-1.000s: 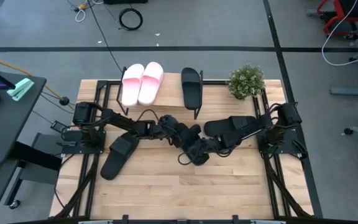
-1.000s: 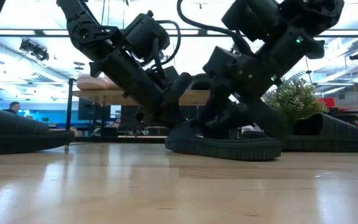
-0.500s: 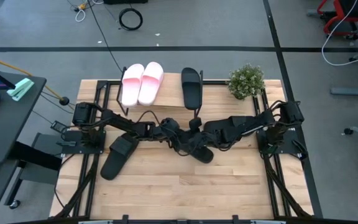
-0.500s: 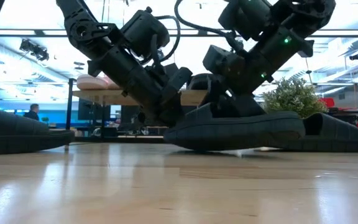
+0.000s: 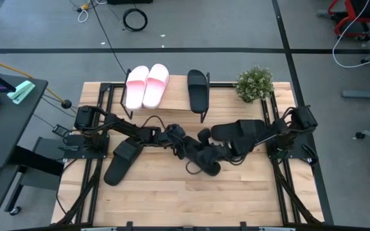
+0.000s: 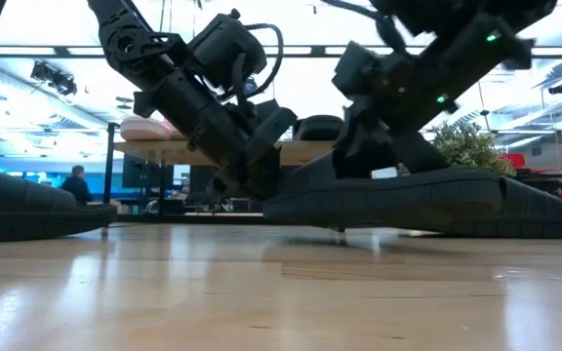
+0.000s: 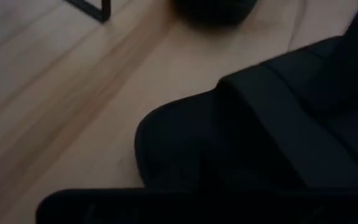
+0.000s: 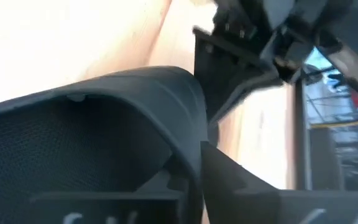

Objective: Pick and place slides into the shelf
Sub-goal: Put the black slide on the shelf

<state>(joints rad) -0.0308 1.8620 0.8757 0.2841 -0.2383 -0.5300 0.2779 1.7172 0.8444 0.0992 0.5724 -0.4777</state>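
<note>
A black slide [image 6: 408,200] hangs a little above the table's middle between my two grippers. My right gripper [image 5: 218,153] is shut on its strap. My left gripper [image 6: 257,185], shut, is at the slide's other end. The shelf [image 5: 175,96] stands at the table's far edge. On its top board lie two pink slides [image 5: 146,85] side by side and one black slide [image 5: 198,90]. Two more black slides rest sole-down on the table, one at the left [image 5: 122,160] and one at the right [image 5: 239,130]. My left gripper's shut fingers meet the slide's end [image 7: 179,143], slanting down from the table's left. Whether they pinch its edge or only touch it, I cannot tell. My right gripper pinches the slide's wide strap [image 8: 166,118] between its two fingers [image 8: 241,186], slanting down from the table's right. The slide stays almost level, its sole just clear of the table.
A small potted plant [image 5: 254,83] stands at the shelf's right end. The shelf's black legs [image 5: 204,117] stand just beyond the grippers. Bare tabletop [image 5: 185,199] lies toward the near edge. A person [image 6: 74,180] shows far off in the room.
My right gripper has shut on the black slide's strap. The slide has turned about, so that its long side now faces the low view, and its sole has come up off the table.
</note>
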